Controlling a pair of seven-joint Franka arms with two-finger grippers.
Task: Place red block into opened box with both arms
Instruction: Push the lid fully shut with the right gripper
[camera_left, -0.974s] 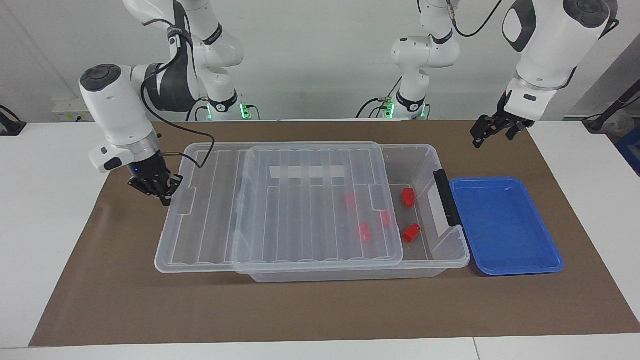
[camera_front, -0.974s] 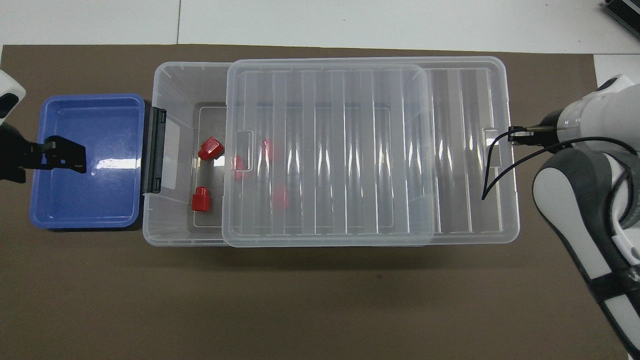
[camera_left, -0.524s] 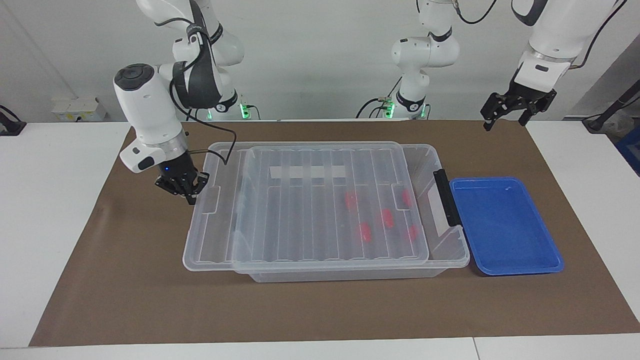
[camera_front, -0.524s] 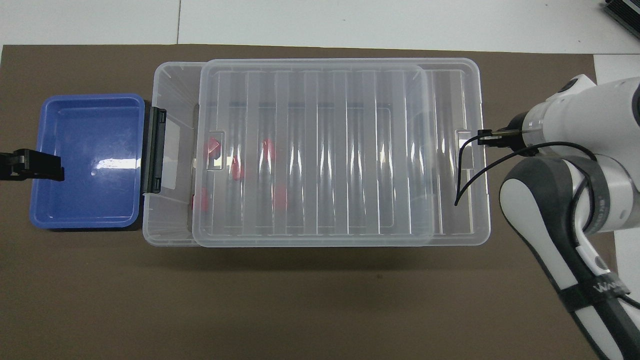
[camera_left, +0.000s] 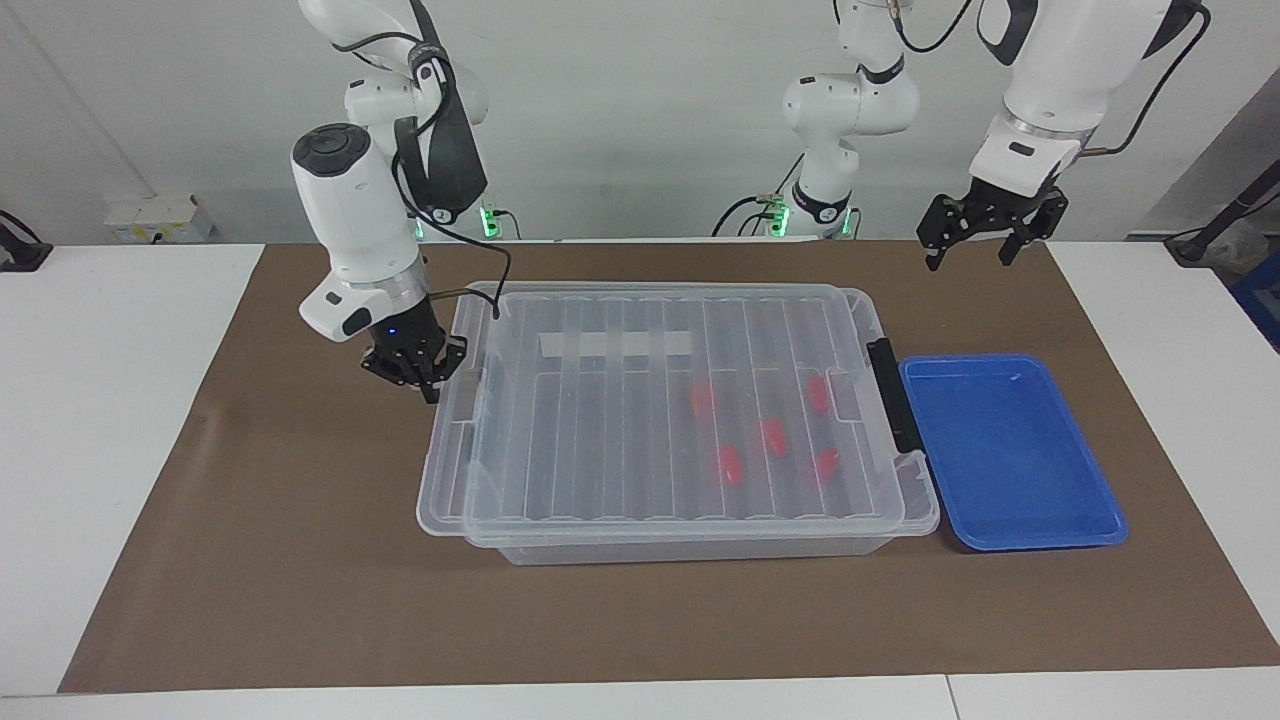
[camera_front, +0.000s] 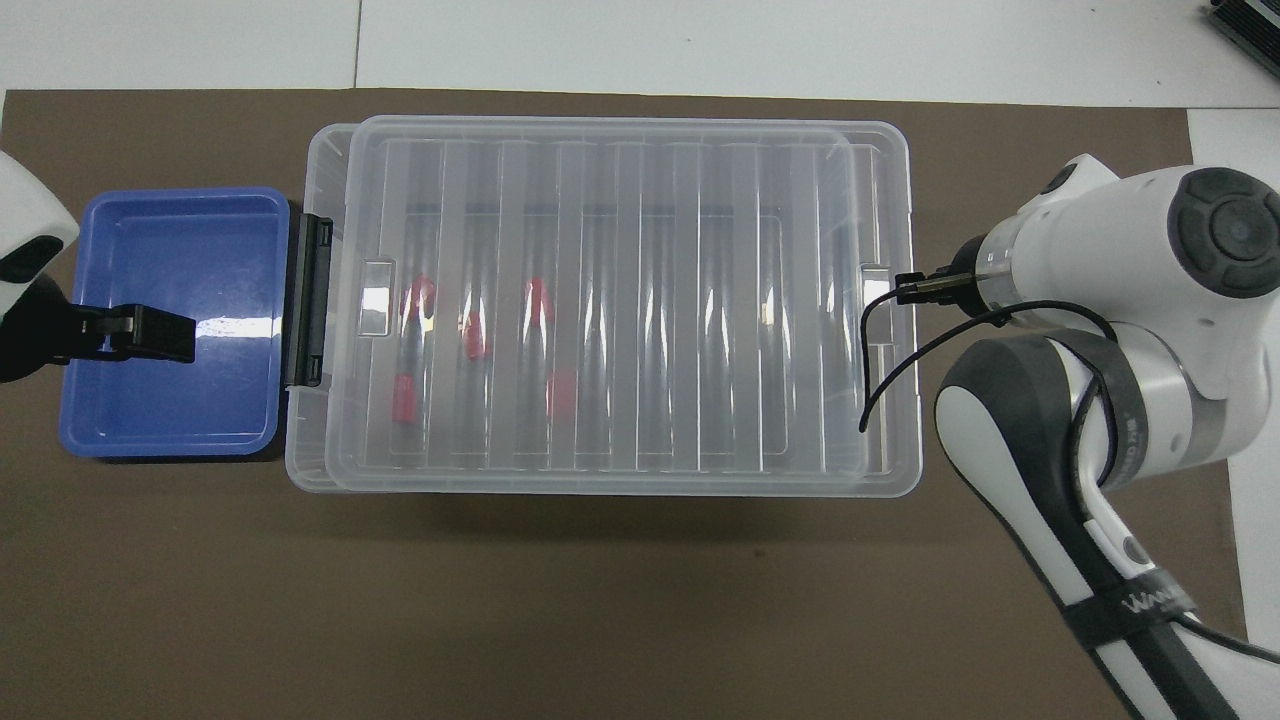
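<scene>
The clear box lies lengthwise on the brown mat, and its ribbed lid covers almost all of it. Several red blocks show blurred through the lid near the black handle; one red block is nearest the robots. My right gripper is shut, low at the lid's end toward the right arm's end of the table, its tips against the lid's edge. My left gripper hangs open and empty, raised over the blue tray.
The shallow blue tray holds nothing and sits against the box's handle end. A brown mat covers the table's middle, with white tabletop at both ends. A black cable loops from the right wrist over the lid's end.
The right gripper slid the lid toward the handle end, and it now hides the two blocks that were uncovered. The left gripper rose and shifted slightly toward the table's middle.
</scene>
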